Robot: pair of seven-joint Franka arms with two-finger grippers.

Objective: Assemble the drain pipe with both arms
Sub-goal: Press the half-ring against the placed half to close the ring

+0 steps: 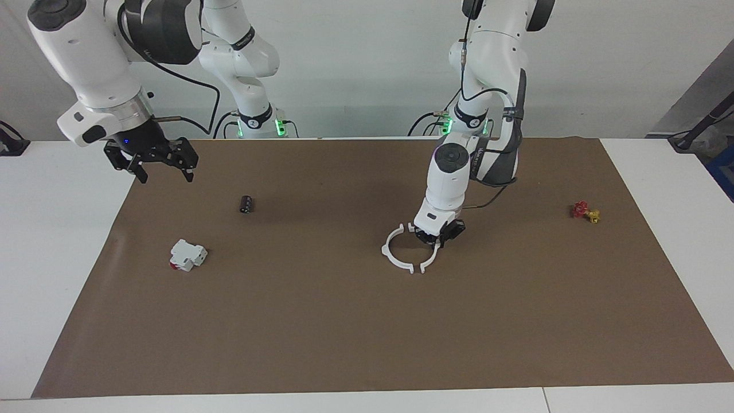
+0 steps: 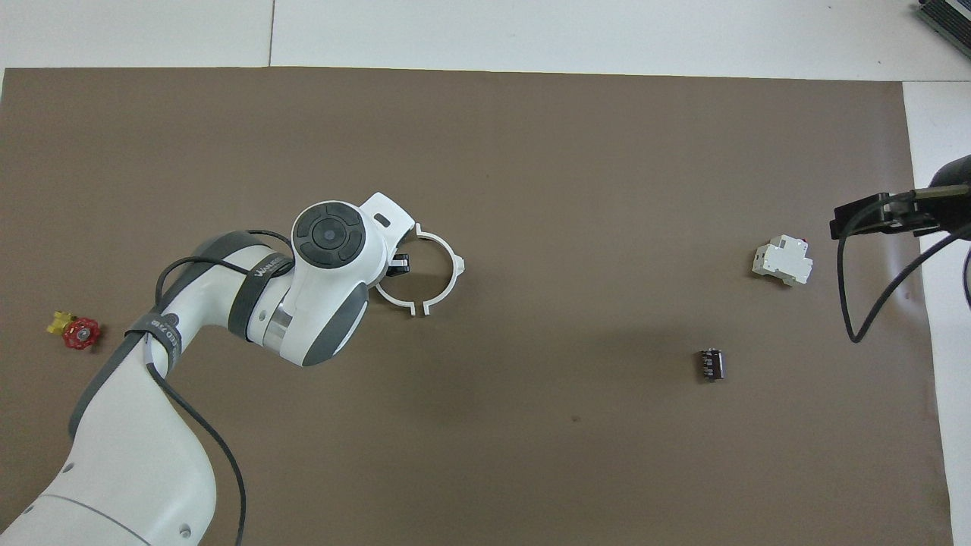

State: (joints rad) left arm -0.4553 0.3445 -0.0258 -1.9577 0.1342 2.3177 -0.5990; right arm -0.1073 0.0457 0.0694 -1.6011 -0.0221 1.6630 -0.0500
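- The right tool (image 1: 165, 172) hangs released, fingers spread, over the mat edge at the right arm's end of the bench (image 1: 57, 258). It steadies nothing, so the joining rests on one arm alone.
- The white block (image 1: 187, 254) and the black cylinder (image 1: 246, 204) lie well apart from the work and look unlikely to interfere.
- The lying half-ring (image 1: 390, 255) of the drain pipe rests loose on the brown mat (image 1: 344, 332), near its middle. If pushed at the ends it may slide or spin away instead of mating.
- The held half-ring (image 1: 429, 261) faces it, with the tab ends near or just touching; I cannot tell which. If one end meets first, the ring could close crooked, or a tab could ride over its partner.
- The left tool (image 1: 437, 241) is clenched on that thin arc. Such a narrow grip may let the arc pivot under pressure or spring out.
- The red valve (image 1: 582, 209) sits clear, toward the left arm's end.
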